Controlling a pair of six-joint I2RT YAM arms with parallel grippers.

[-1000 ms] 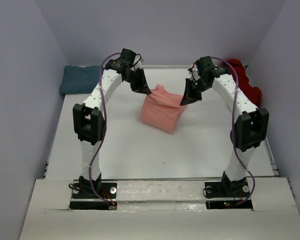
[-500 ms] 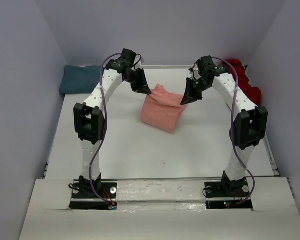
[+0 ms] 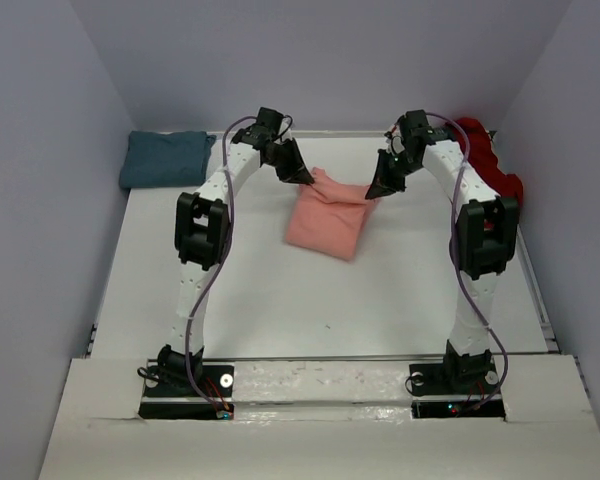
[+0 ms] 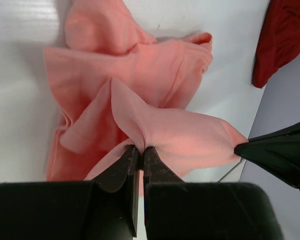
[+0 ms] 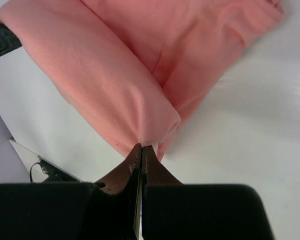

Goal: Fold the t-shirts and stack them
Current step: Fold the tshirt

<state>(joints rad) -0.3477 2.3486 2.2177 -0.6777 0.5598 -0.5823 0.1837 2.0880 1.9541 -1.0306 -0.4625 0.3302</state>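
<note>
L gripper (image 4: pixel 141 149) pinching salmon-pink shirt (image 3: pixel 328 222), R gripper (image 5: pixel 141 146) too

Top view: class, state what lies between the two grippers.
The pink shirt: its held far edge spans from the left gripper to the right gripper, each shut on it. The top view shows this.

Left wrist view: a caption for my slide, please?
Left gripper pinches a fold of the pink shirt; right gripper holds the other end.
</note>
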